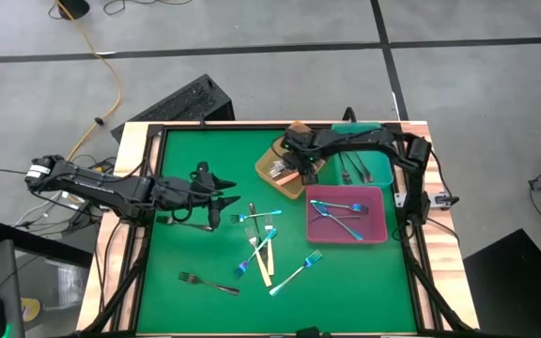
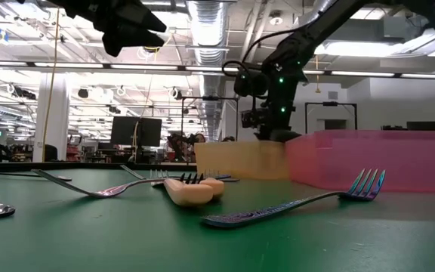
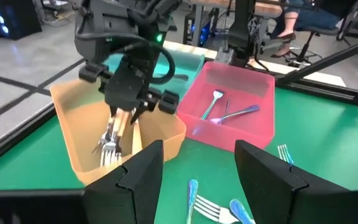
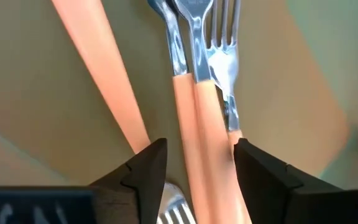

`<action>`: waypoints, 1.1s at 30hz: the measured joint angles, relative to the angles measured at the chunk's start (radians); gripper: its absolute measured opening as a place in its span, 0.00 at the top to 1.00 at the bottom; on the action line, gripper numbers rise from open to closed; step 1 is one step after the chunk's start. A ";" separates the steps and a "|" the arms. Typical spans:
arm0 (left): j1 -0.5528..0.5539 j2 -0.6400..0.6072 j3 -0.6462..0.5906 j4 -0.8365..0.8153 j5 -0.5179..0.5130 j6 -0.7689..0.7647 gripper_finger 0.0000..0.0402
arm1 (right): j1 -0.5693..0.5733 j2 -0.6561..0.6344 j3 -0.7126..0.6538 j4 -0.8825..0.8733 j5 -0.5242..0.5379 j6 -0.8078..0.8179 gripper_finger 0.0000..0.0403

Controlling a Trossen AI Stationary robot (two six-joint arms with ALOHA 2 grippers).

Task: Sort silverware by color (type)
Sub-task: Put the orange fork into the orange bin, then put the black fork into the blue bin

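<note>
High view: I see a green mat (image 1: pixel 195 300) in a wood-edged frame, on grey concrete floor with a yellow cable. Three trays sit together toward the right — the orange tray (image 1: pixel 272 160) holding cream-handled forks (image 1: pixel 278 170), the pink tray (image 1: pixel 376 221) holding two blue-teal forks (image 1: pixel 338 208), the teal tray (image 1: pixel 379 169) holding black forks (image 1: pixel 361 171). Loose forks lie mid-mat: blue-teal ones (image 1: pixel 295 273), a cream-handled pair (image 1: pixel 263 258), black forks (image 1: pixel 208 282). The right gripper (image 1: pixel 301 173) is over the orange tray; the left gripper (image 1: pixel 216 203) hangs over bare mat, left of the loose pile.

Low view: an open hall with ceiling ducts and monitors lies behind. A blue-teal fork (image 2: pixel 293 204) lies nearest, cream handle ends (image 2: pixel 193 190) behind it. The orange tray stands just left of the pink one.

Left wrist view: my left fingers (image 3: pixel 143 175) stand wide with nothing between them. Beyond them, the right gripper (image 3: pixel 130 111) hangs over the orange tray. A seated person's legs (image 3: pixel 286 32) are cut off at the frame edge.

Right wrist view: the right fingers (image 4: pixel 146 167) stand apart, straddling cream handles (image 4: pixel 211 155) lying in the orange tray — I cannot tell whether they touch them.
</note>
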 joint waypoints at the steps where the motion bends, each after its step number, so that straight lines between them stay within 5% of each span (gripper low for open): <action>1: 0.000 0.000 0.000 -0.008 0.000 -0.006 0.55 | 0.001 0.001 0.019 -0.027 0.003 0.001 0.48; 24: 0.000 0.000 0.000 -0.168 0.044 -0.028 0.55 | 0.121 -0.002 0.756 -0.854 0.009 0.146 0.45; 33: 0.000 0.000 0.000 -0.255 0.094 -0.053 0.54 | 0.170 -0.088 0.935 -0.952 -0.039 0.238 0.45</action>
